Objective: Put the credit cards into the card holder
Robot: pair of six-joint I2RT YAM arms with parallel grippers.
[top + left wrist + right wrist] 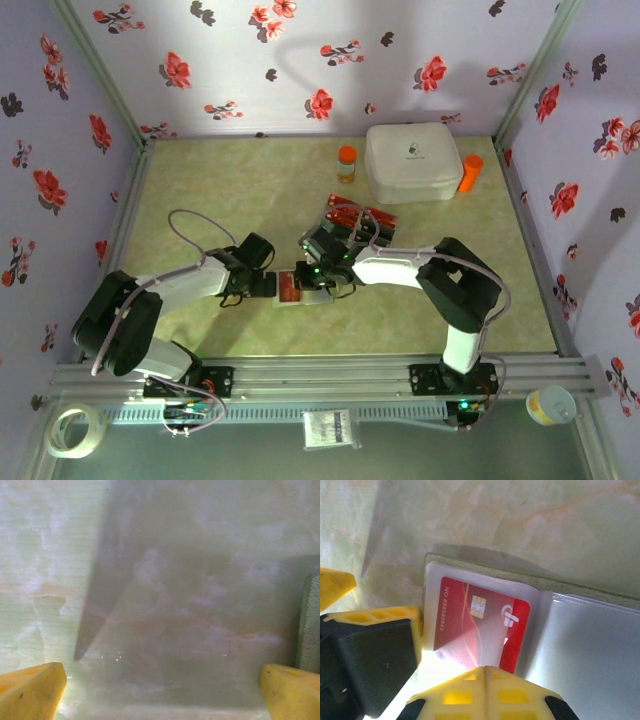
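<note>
The olive-green card holder point(291, 289) lies open on the table between my two grippers. In the right wrist view a red credit card point(480, 622) with a chip sits in the holder's point(530, 575) left translucent sleeve. My right gripper point(485, 680) is shut, its yellow fingertips almost together at the card's near edge, with something thin between them. My left gripper point(162, 690) is open wide over bare table, and the holder's green edge point(311, 625) lies just beyond its right finger. More red and black credit cards point(360, 215) lie in a loose pile behind the right gripper point(322, 278).
A large white rounded box point(412, 162) stands at the back with an orange-capped bottle point(346, 163) on its left and another point(470, 173) on its right. The left gripper's finger point(370, 650) sits against the holder's left edge. Floral walls enclose the table.
</note>
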